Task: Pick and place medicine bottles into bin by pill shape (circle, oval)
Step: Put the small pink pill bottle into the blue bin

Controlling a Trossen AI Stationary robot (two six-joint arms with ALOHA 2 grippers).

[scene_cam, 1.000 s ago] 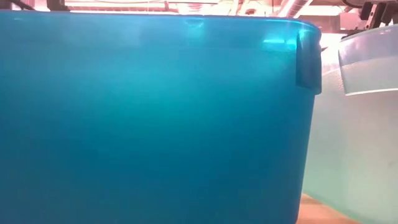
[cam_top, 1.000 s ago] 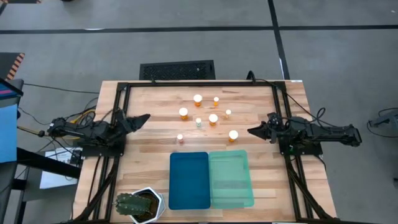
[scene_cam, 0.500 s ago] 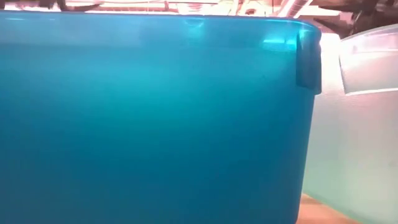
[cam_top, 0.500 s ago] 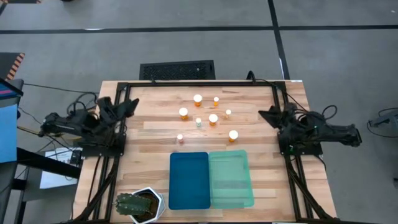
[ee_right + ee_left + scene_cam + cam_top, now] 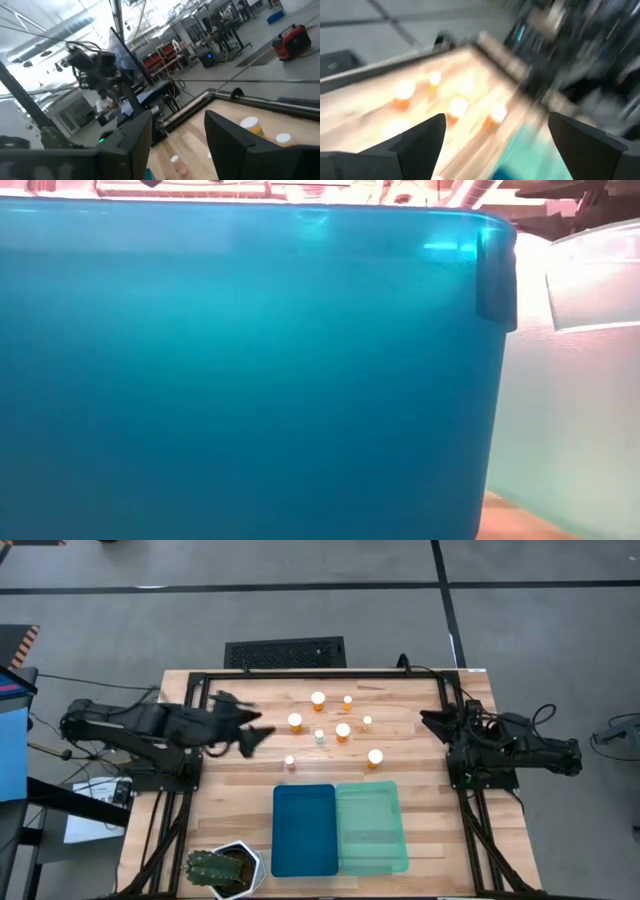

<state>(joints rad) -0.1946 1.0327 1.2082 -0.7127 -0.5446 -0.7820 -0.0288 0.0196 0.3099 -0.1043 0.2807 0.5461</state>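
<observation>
Just ahead of my left gripper (image 5: 252, 737), its 2 fingers spread wide with nothing between them, stands the cluster of small orange translucent medicine bottles with round white caps (image 5: 343, 730). I count about 7, all upright on the pale wooden table (image 5: 420, 810), and the nearest of them (image 5: 295, 722) is well below my fingertips. My right gripper (image 5: 428, 720) waits at the far edge of the table, jaws parted and holding nothing.

The bottles stand close together, so I judge that if I come in with the fingers this wide I could knock a neighbour over and send it rolling toward the table edge. The small 1 (image 5: 290, 762) near me looks easiest to tip.

Both shallow trays, the opaque dark blue one (image 5: 304, 830) and the translucent mint green one (image 5: 372, 827), lie side by side in front of the bottles, touching along 1 edge. A drop near that shared edge could land in the wrong tray. I cannot read pill shapes from here, so a mis-sort is a real risk.
</observation>
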